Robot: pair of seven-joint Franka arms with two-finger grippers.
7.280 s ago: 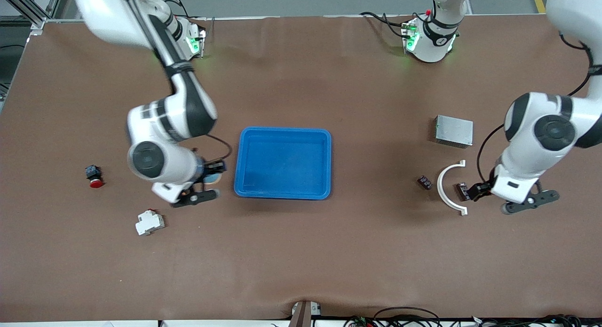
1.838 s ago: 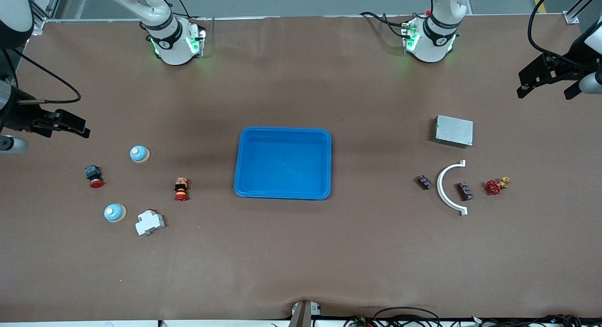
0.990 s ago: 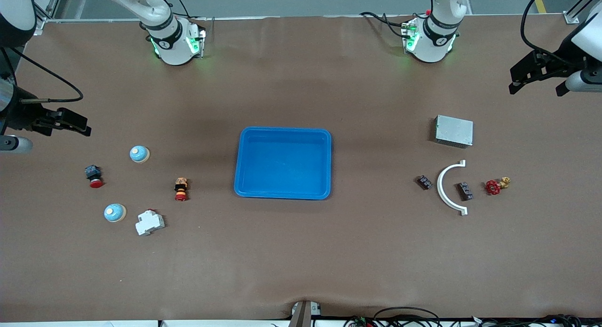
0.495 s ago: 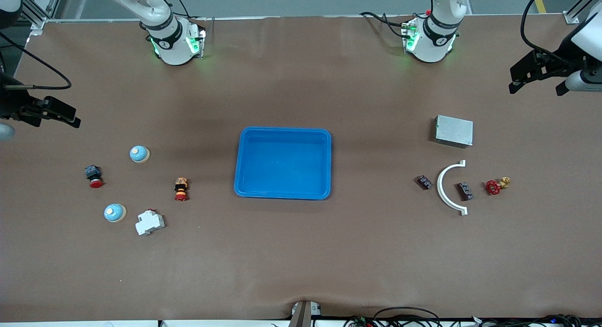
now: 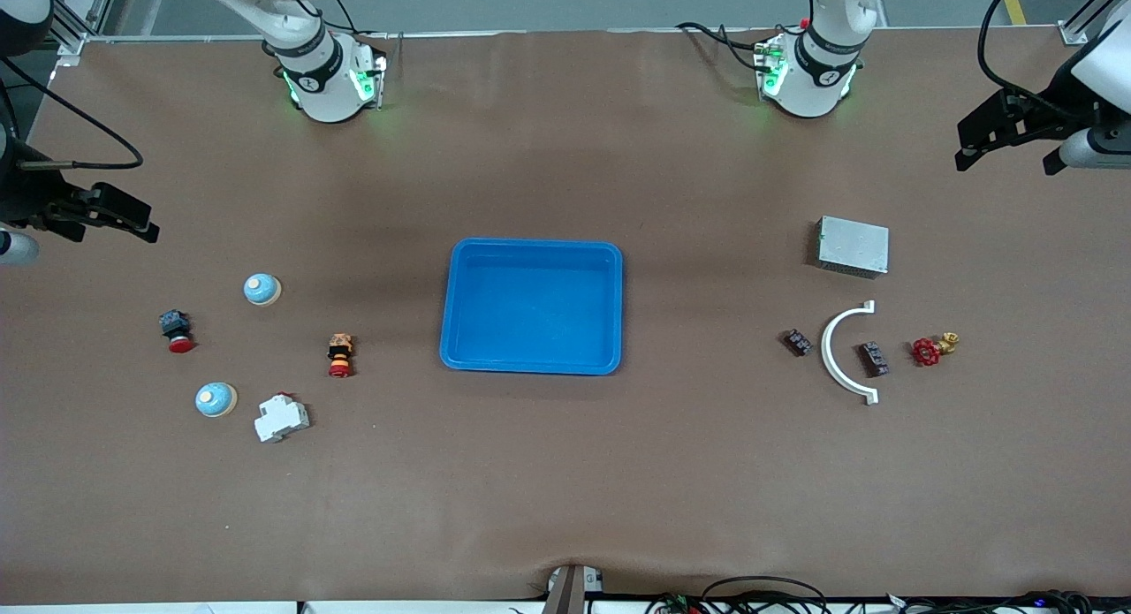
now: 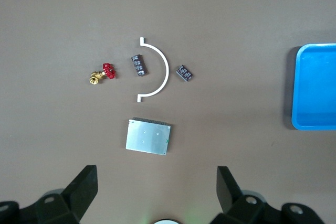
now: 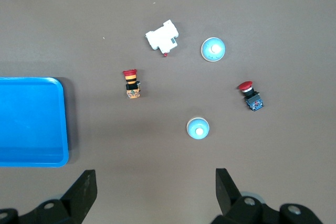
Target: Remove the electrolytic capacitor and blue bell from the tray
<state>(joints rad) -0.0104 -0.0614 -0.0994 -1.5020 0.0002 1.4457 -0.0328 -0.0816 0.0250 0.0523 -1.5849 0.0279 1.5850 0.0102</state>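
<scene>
Two blue dome bells lie toward the right arm's end of the table: one bell (image 5: 262, 289) (image 7: 198, 128) and a second bell (image 5: 216, 399) (image 7: 212, 50) nearer the front camera. Two small dark capacitors lie toward the left arm's end: one capacitor (image 5: 799, 341) (image 6: 184, 73) and another capacitor (image 5: 875, 358) (image 6: 138, 65) inside a white arc. A blue tray (image 5: 532, 242) sits mid-table with nothing in it. My left gripper (image 5: 1016, 146) (image 6: 157, 192) hangs open high over its end of the table. My right gripper (image 5: 66, 230) (image 7: 156, 192) hangs open high over its end.
Around the bells are a white breaker (image 5: 281, 418), a red-capped button on a blue block (image 5: 176, 329) and an orange-bodied red button (image 5: 340, 354). By the capacitors are the white arc (image 5: 839, 353), a red-handled brass valve (image 5: 932, 349) and a silver box (image 5: 853, 246).
Seven seconds ago both grippers were low by the table's things; now they are raised at the ends. Over the last second the right gripper drifted slightly; the left hardly moved.
</scene>
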